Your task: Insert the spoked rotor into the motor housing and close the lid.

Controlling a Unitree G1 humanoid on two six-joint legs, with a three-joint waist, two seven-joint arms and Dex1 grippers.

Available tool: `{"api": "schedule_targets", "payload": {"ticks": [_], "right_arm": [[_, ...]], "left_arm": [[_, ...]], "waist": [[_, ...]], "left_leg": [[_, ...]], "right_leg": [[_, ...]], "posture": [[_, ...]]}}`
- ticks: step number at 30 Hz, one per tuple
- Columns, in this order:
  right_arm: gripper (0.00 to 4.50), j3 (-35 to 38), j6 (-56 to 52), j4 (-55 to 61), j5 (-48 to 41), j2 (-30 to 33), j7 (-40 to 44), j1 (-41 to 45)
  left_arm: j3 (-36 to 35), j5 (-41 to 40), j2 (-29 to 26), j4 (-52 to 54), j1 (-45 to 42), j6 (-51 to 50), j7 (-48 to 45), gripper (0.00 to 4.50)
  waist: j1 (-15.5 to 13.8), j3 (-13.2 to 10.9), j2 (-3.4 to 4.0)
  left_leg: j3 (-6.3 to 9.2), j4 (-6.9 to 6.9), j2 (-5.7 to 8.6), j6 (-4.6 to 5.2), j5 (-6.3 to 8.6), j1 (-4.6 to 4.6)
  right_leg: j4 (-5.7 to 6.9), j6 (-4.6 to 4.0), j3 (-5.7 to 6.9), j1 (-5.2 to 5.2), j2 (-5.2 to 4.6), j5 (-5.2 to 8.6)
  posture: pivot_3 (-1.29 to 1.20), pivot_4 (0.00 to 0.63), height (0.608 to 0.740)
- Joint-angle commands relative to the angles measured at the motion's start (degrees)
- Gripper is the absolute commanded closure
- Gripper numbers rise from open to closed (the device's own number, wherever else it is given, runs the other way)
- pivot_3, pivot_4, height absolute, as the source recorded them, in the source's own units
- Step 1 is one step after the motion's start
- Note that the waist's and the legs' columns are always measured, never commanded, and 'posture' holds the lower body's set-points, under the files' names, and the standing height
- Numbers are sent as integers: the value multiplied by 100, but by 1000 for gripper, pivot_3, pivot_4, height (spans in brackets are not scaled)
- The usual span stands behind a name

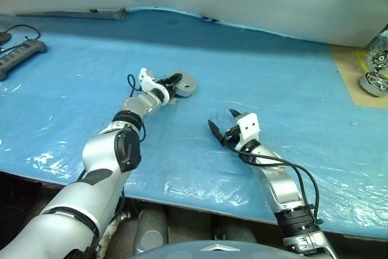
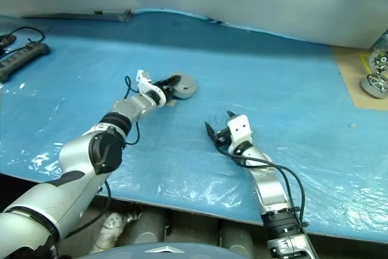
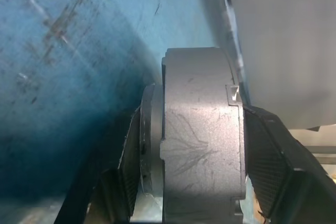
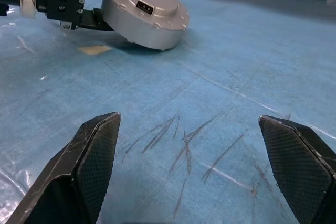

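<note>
Head views: left gripper (image 1: pixel 173 84) closed on assembled motor housing (image 1: pixel 183 84), held at mid-table on blue sheet (image 1: pixel 279 89), tilted, one edge near the surface. Right gripper (image 1: pixel 223 127) spread wide and empty, well apart from the housing, nearer the table's front edge. Power strip (image 1: pixel 21 56) far left. Duplicate motor (image 1: pixel 374 83) far right on tan mat, untouched.

Left wrist view: housing edge-on between both black fingers (image 3: pixel 273 166), pinched across its thickness; seam visible between grey body and thinner disc beside it, presumably the lid. Spoked rotor not discernible, likely inside.

Right wrist view: housing seen across the sheet, grey face with screw points up, clamped by left gripper.

Judgement: closing step in hand. Best set flat before release; check seam even all round, press squarely, avoid tilting.
</note>
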State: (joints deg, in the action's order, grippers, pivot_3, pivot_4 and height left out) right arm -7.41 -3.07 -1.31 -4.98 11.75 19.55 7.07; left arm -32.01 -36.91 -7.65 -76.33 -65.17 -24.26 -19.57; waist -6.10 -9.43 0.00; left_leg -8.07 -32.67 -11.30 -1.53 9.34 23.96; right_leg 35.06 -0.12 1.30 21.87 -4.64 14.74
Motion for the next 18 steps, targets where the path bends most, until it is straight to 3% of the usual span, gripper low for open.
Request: {"api": "schedule_targets", "payload": {"ticks": [1, 4, 7, 13, 18], "right_arm": [[0, 56, 122, 113, 54, -13, -17, -8], [0, 41, 100, 153, 47, -31, 17, -43], [0, 54, 96, 115, 27, -46, 59, -8], [0, 69, 86, 59, -6, -48, 156, 41], [0, 134, 93, 54, -35, -43, 184, -23]], "left_arm": [[92, 285, -37, 23, 115, -141, 72, 862], [118, 414, -127, 65, 272, -313, 41, 39], [387, 697, -240, 166, 467, -591, -160, 39], [1172, 1243, -550, 764, 1065, -1259, -874, 39], [2555, 1861, -787, 2946, 2361, -1031, -1924, 39]], "waist": [[5, 0, 0], [18, 0, 0], [69, 1, 2], [85, 8, 9], [159, 17, 23]], "left_leg": [[0, -2, 0, 0, 0, -2], [3, -6, 0, 1, 1, -38], [0, 17, -2, 2, 2, -107], [-24, 26, -7, 5, 1, -130], [-47, 53, -20, 7, 2, -165]], "right_leg": [[2, 0, -1, -2, 0, 0], [1, -1, 0, -47, -4, 1], [-20, -10, -7, -106, -6, 6], [-19, -32, -27, -111, -6, 18], [-24, -40, -54, -118, -4, 23]], "posture": [[0, 150, 740], [0, 150, 740], [0, 150, 740], [0, 150, 740], [0, 150, 740]]}}
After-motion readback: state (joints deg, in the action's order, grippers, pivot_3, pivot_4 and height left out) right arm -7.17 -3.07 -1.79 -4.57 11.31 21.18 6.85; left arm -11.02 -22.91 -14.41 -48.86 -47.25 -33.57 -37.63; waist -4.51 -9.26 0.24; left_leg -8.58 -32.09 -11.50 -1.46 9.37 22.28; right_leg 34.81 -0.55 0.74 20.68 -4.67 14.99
